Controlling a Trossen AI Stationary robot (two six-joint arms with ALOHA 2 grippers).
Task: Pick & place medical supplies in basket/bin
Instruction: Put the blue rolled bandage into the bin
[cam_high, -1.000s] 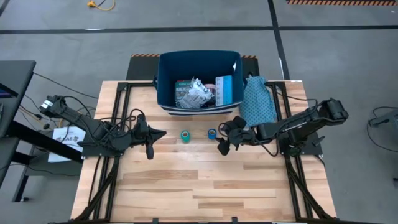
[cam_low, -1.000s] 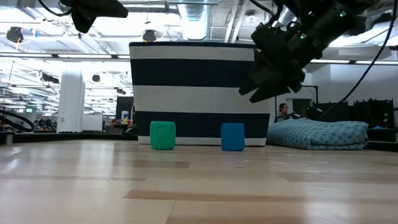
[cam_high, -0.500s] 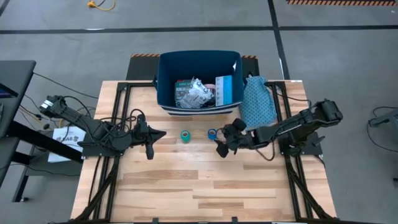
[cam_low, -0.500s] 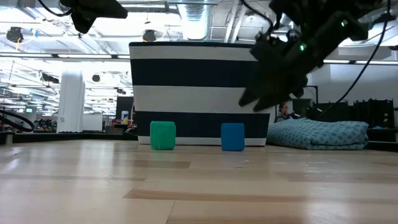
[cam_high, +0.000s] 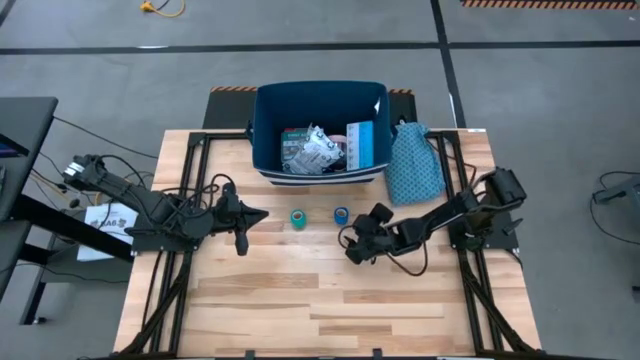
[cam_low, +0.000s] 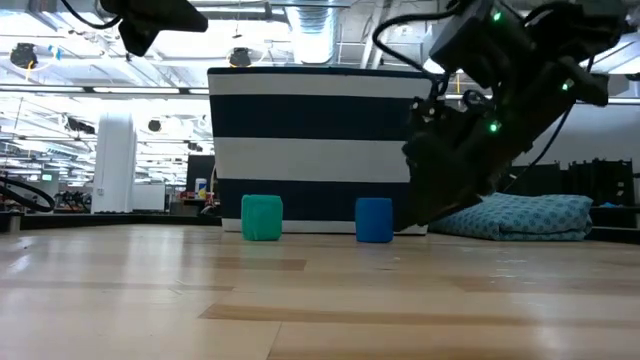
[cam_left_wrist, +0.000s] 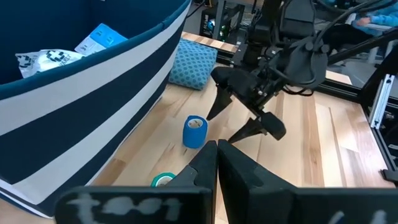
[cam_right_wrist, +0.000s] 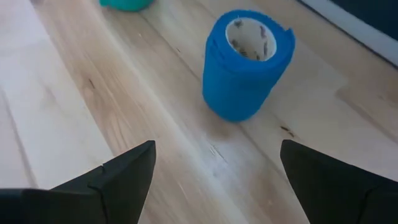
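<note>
Because the blue tape roll stands upright on the table just below the striped navy bin at centre frame, the right gripper is held low beside it, fingers spread wide for a grasp; the left gripper, fingers together, is parked at left.

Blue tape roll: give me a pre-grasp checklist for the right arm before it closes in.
1. Right gripper fingers spread wide: ok.
2. Blue tape roll upright on the table, ahead of the open fingers, not yet between them: ok.
3. Teal tape roll stands apart from the blue one: ok.
4. Left gripper waits on the far side of the teal roll, out of the path: ok.
5. Bin has room among its packets: ok.
6. Finger height against the roll: cannot tell.
</note>
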